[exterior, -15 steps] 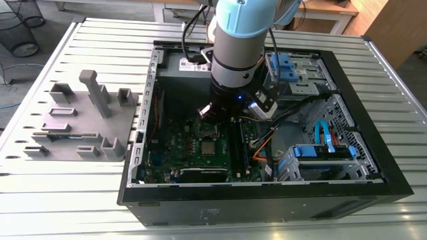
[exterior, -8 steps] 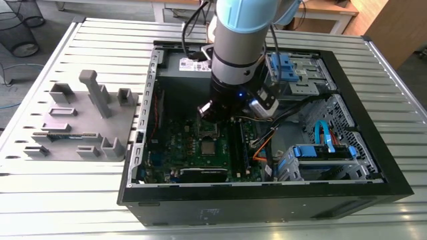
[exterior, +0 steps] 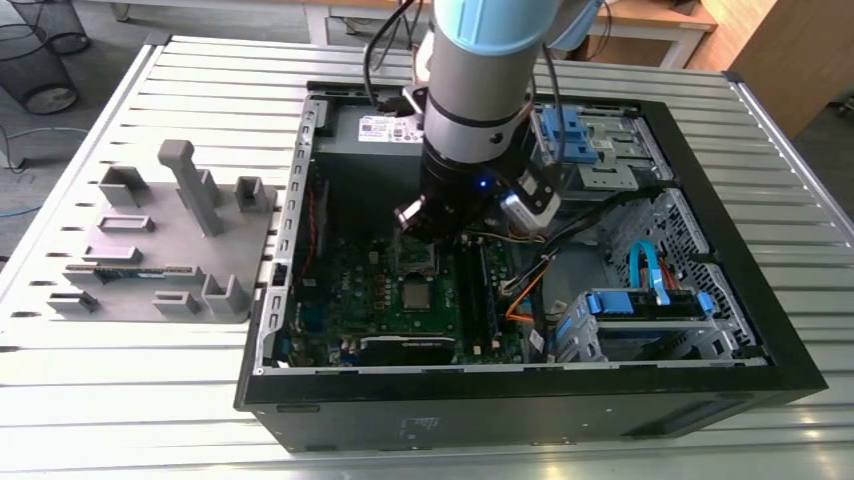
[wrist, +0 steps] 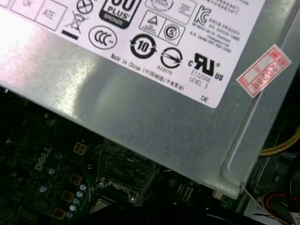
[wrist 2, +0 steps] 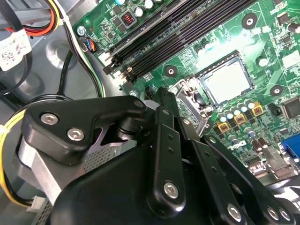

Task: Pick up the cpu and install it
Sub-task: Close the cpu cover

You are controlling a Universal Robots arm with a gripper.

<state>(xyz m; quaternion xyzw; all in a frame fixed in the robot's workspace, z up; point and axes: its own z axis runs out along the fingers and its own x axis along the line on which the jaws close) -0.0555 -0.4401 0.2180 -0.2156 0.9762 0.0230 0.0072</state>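
- cpu [wrist 2: 228, 86]: flat dull-silver square, sat in its socket on the green motherboard [wrist 2: 192, 54].
- Black jointed end effector [wrist 2: 180, 124] hung near the socket; could not tell whether open or closed.
- Black computer case [exterior: 534, 405] sat on the ribbed metal worktop [exterior: 147, 400].

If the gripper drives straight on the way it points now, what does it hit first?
Probably the silver socket frame beside the cpu, not the cpu itself. Depth is unclear, so it could instead be the motherboard next to it.
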